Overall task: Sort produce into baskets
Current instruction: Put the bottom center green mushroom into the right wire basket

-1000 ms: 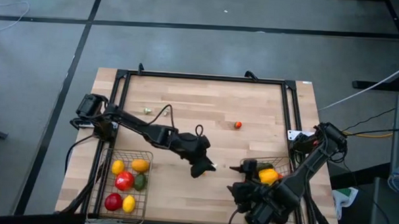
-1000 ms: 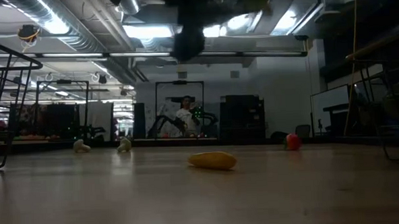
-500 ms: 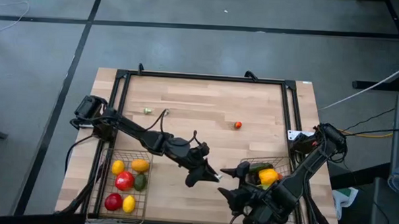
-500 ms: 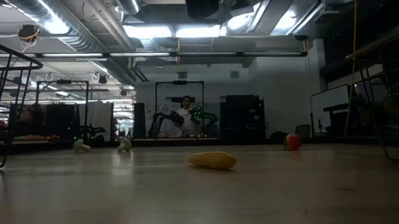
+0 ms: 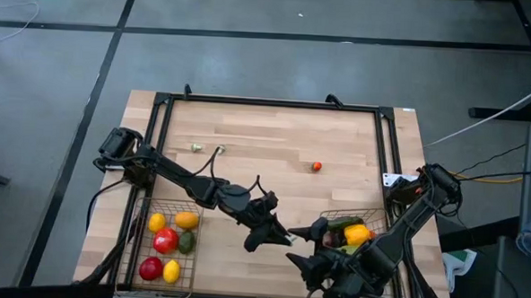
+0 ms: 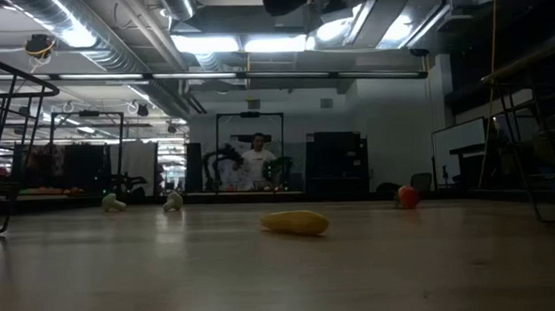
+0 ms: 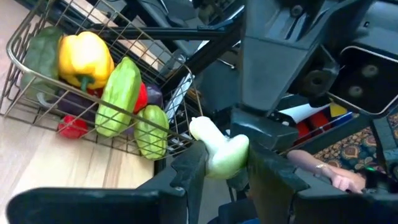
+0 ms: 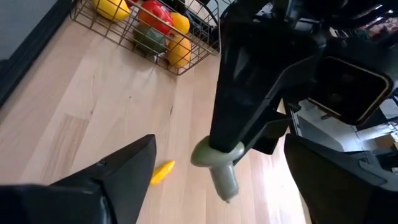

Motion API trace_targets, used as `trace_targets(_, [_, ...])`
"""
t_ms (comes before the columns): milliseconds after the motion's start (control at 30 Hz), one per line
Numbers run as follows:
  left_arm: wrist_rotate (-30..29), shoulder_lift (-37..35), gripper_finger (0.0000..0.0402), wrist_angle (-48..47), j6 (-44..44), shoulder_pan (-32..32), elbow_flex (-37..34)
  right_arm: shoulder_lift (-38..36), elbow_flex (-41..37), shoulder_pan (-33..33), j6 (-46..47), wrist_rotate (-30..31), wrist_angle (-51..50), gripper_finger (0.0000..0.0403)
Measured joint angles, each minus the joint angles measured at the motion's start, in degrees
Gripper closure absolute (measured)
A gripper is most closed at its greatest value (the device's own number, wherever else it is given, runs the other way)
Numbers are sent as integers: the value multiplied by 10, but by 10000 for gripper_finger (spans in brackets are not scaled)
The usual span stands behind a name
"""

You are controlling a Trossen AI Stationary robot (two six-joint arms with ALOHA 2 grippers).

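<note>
pale veg [image 7: 219, 151] in left end effector [image 7: 225, 169]

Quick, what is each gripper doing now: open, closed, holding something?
Left gripper: closed on a pale green vegetable, above the table middle.
Right gripper: open, empty, facing the left one.

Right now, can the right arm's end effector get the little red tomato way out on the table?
Probably yes. The right end effector is open and empty, and bare wood lies between it and the red tomato, though the left end effector sits close by.

Overhead and table-level cameras share the table [image 5: 275, 136]; wrist cameras look close.
</note>
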Motion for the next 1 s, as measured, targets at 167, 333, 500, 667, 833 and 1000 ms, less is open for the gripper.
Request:
trace_targets(167, [0, 0, 295, 1, 0, -3, 0, 0, 0, -13, 0, -8, 4, 89])
trace_targets(333, [-1, 0, 295, 0, 1, -5, 0, 0, 0, -22, -1, -27, 9, 143])
trace_targets(500, [-1, 0, 295, 0, 1, -4, 0, 0, 0, -21, -1, -47, 9, 184])
trace_targets(667, [-1, 0, 295, 0, 4, -5, 0, 0, 0, -21, -1, -52, 8, 218])
trace_targets(833, [-1, 0, 295, -5, 9, -7, 0, 0, 0, -21, -1, -61, 8, 245])
trace_targets(1000, [2, 0, 294, -5, 21, -8, 0, 0, 0, -21, -1, -61, 9, 265])
